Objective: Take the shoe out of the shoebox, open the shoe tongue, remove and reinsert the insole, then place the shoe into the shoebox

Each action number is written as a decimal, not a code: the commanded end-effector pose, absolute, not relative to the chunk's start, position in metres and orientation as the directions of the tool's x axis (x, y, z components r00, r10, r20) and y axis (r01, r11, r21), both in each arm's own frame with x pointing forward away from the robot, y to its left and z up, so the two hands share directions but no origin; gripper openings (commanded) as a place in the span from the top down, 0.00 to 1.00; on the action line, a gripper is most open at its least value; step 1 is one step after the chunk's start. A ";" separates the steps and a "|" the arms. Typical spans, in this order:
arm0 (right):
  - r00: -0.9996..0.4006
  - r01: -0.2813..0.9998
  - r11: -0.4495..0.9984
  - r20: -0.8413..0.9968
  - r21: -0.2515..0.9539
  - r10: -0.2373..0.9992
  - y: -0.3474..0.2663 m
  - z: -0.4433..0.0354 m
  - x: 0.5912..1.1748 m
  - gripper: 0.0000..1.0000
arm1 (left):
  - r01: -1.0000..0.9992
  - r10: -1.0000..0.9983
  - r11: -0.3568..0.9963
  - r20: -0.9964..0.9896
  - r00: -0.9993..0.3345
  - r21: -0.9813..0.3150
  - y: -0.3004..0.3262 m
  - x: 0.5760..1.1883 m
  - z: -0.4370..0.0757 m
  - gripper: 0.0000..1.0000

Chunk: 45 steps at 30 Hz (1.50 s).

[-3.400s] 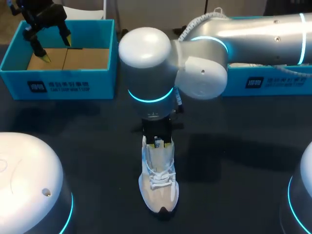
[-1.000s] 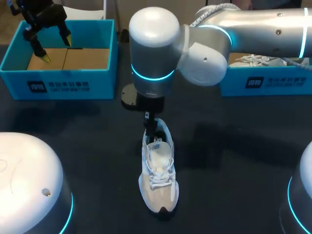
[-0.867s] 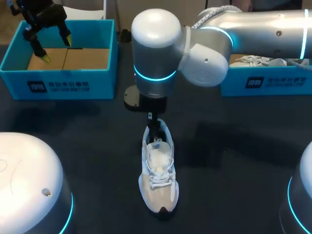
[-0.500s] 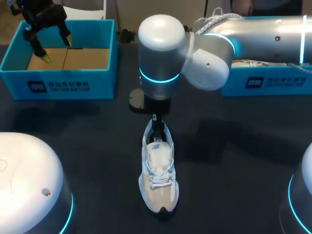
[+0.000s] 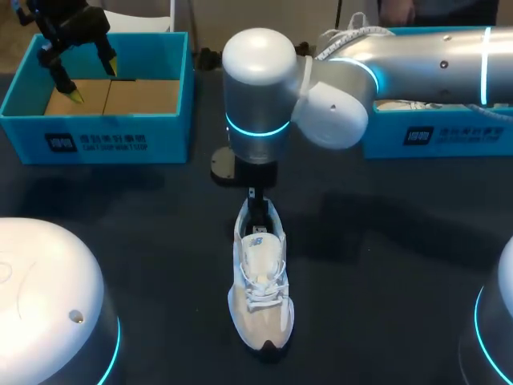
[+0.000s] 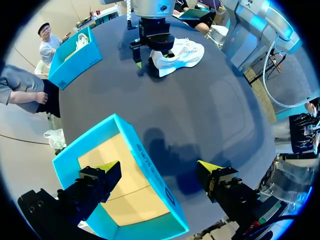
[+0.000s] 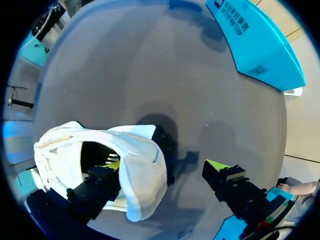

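Broadly, a dark table (image 5: pixel 385 265) carries everything, and the white shoe (image 5: pixel 260 293) lies near its middle, sole down, with its toe toward the robot, its heel away from it and laces across its top. Beyond the shoe's heel and off to its left stands an open teal shoebox (image 5: pixel 96 140) with a bare cardboard-brown floor. Beyond the heel and off to the right stands a second teal box (image 5: pixel 425 136), with another white shoe (image 6: pixel 82 41) lying in it. The right arm (image 5: pixel 417 56) comes in from the right and passes over that second box. It bends at a large white joint above the shoe's heel and points straight down at it. The right gripper (image 7: pixel 165 165) sits at the heel with its fingers spread wide. One yellow-tipped finger (image 7: pixel 114 164) reaches down inside the shoe's opening, just within the heel collar. The other hangs outside, behind the heel and clear of the shoe, over bare table. The collar therefore stands between the fingers but is not pinched. The left arm (image 5: pixel 68 22) is well away from the shoe, over the open shoebox. The left gripper (image 6: pixel 159 167) is likewise spread wide and holds nothing. In the left wrist view, one long wall of that box lies between its tips.
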State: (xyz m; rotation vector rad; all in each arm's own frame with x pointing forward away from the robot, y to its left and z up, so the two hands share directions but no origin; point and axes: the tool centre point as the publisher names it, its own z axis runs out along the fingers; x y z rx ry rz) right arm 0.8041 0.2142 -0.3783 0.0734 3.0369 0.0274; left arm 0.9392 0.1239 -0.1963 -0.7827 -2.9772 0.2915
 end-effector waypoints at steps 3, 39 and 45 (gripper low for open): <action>-0.993 0.049 0.999 -0.106 0.016 0.050 0.215 -0.378 0.806 0.38 | 0.483 0.492 0.855 0.001 -0.871 -0.192 0.124 0.939 -0.196 0.00; -0.974 0.099 0.995 -0.204 -0.005 0.096 0.159 -0.278 0.794 1.00 | -0.051 -0.038 0.991 0.103 -0.994 -0.123 0.133 0.957 -0.187 0.00; -0.969 0.094 0.995 -0.232 -0.016 0.088 0.140 -0.255 0.807 1.00 | -0.556 -0.552 0.831 0.093 -0.829 -0.022 0.151 0.968 -0.177 0.00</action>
